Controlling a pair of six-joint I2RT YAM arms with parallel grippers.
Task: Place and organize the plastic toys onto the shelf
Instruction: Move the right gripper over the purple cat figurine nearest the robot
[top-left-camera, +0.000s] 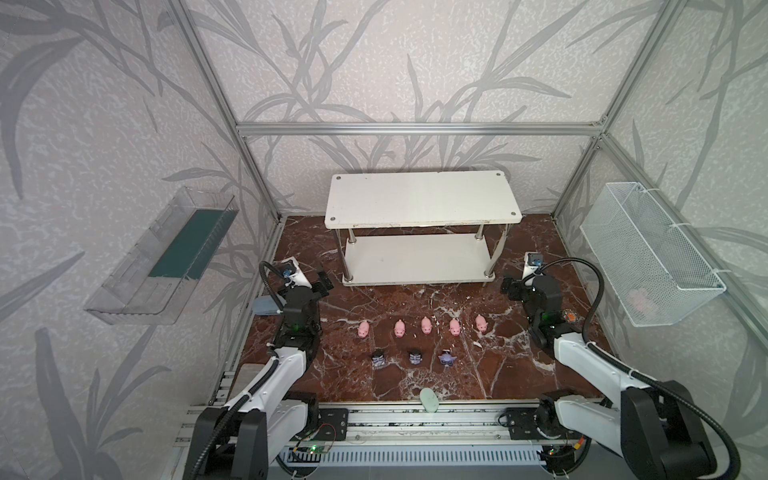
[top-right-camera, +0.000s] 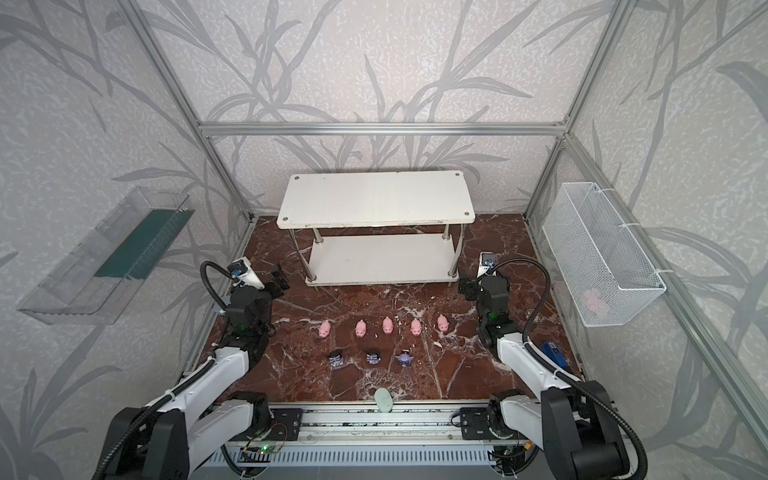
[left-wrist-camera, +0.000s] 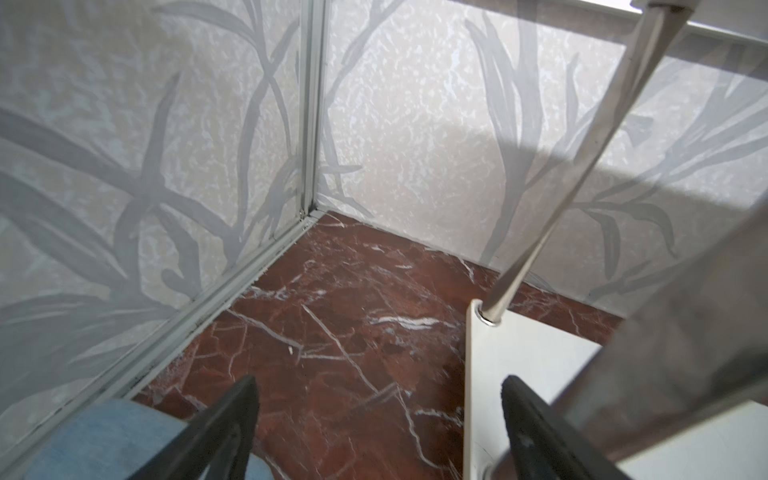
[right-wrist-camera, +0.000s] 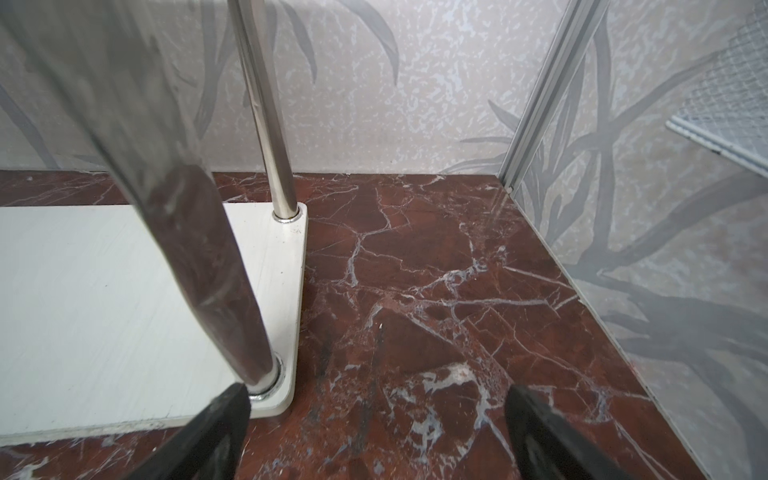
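Observation:
Several pink pig toys (top-left-camera: 426, 325) (top-right-camera: 387, 325) stand in a row on the marble floor in both top views. Three dark big-headed figurines (top-left-camera: 415, 357) (top-right-camera: 373, 357) form a second row nearer the front. The white two-tier shelf (top-left-camera: 424, 199) (top-right-camera: 376, 199) stands at the back centre with both boards bare. My left gripper (top-left-camera: 322, 284) (left-wrist-camera: 379, 380) hovers open by the shelf's left front corner, over the marble left of its lower board (left-wrist-camera: 532, 361). By the shelf's right front corner post (right-wrist-camera: 249, 332), my right gripper (top-left-camera: 510, 289) (right-wrist-camera: 377, 388) is open too. Neither holds anything.
A clear plastic tray (top-left-camera: 162, 257) hangs on the left wall. A white wire basket (top-left-camera: 648, 253) with something pink inside hangs on the right wall. A pale green oval (top-left-camera: 429, 400) lies at the front edge. A grey-blue case (top-left-camera: 266, 305) (left-wrist-camera: 104, 440) sits beside the left arm.

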